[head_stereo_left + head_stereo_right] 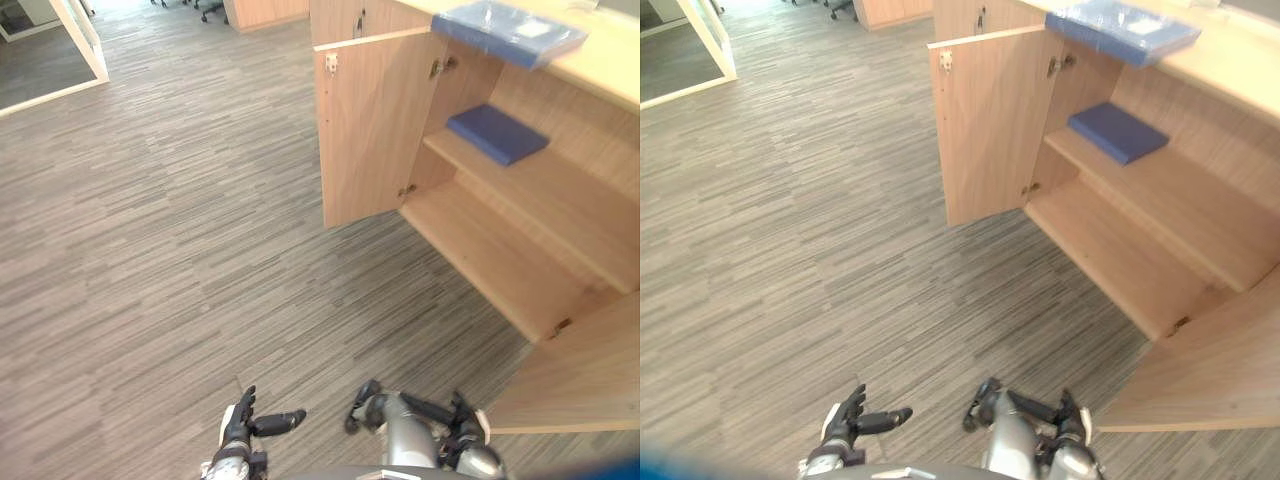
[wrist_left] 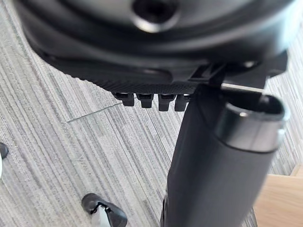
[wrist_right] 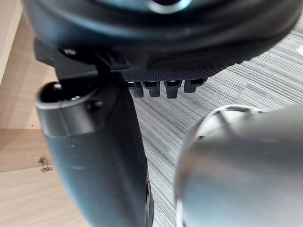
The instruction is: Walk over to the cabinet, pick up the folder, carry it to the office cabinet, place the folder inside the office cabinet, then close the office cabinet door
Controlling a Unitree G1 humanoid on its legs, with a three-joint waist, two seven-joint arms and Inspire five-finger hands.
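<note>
An open wooden office cabinet [image 1: 560, 205] stands ahead on my right. A dark blue folder [image 1: 497, 133] lies flat on its upper shelf. A blue folder in clear plastic wrap rests on the cabinet's top. My left hand [image 1: 245, 425] hangs low over the carpet, fingers straight and empty. My right hand [image 1: 462, 425] is low too, near the cabinet's nearer door, open with nothing in it. Both hands are well short of the shelves. In the wrist views the left thumb [image 2: 213, 165] and right thumb [image 3: 94, 156] stand out over bare carpet.
The cabinet's left door [image 1: 375, 130] swings out toward me, and its right door [image 1: 585, 380] juts out by my right hand. The lower shelf [image 1: 500, 260] is bare. Grey striped carpet [image 1: 150, 250] spreads to the left. A glass partition frame [image 1: 85, 40] stands far left.
</note>
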